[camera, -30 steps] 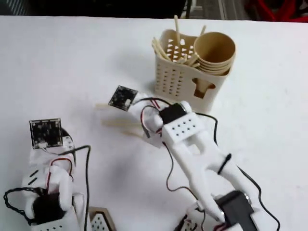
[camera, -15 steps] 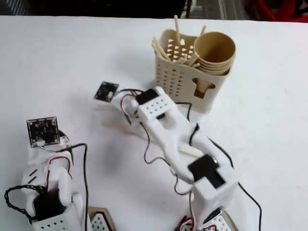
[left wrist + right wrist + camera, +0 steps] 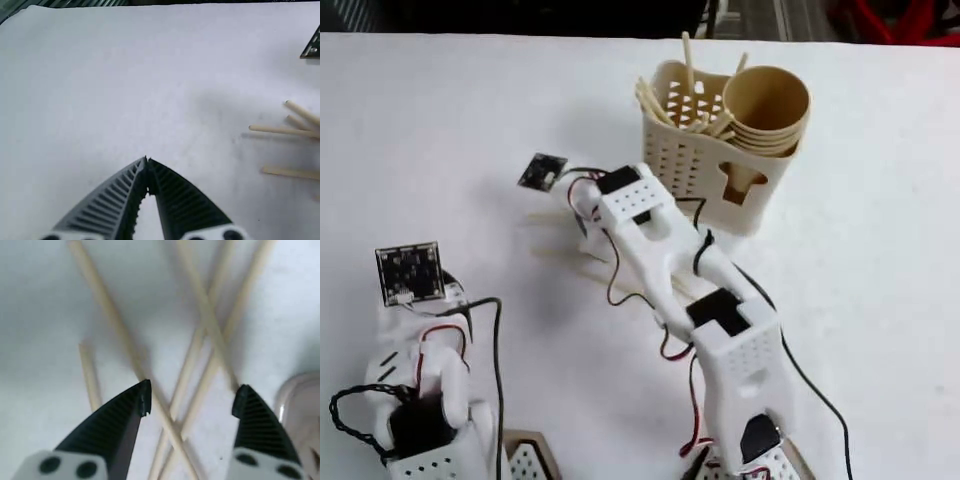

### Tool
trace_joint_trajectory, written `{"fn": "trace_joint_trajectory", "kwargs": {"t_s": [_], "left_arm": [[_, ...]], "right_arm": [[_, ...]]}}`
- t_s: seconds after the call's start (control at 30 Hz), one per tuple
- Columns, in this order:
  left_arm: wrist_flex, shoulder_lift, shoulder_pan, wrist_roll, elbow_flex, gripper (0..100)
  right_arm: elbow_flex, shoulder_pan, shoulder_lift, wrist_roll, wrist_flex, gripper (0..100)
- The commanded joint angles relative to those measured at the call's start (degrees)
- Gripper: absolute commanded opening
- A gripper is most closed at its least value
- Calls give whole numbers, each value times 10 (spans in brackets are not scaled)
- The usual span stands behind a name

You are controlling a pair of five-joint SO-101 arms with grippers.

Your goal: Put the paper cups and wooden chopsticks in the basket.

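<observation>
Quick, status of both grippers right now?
Left gripper: shut, holding nothing.
Right gripper: open above the loose chopsticks, holding nothing.

Robotics lab bench by the look of it, plain white table across the frame, two white printed arms with loose wires at lower centre and lower left, bare camera boards on their wrists, red equipment at top right
</observation>
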Motion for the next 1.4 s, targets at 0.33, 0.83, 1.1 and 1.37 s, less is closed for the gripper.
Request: {"fn": "trace_joint_trajectory", "kwargs": {"t_s": [0.33, 0.83, 1.1, 1.37], "left_arm": [[-14, -5, -5, -8, -3, 24], [-13, -5, -5, -8, -2, 24], [-14, -5, -5, -8, 3, 24], [-14, -5, -5, -8, 3, 24]], "right_arm": [[-27, -16, 39, 4, 48, 112], [-47, -59, 31, 4, 102, 19], [-70, -56, -81, -8, 158, 18], [-70, -56, -197, -28, 165, 18]]}}
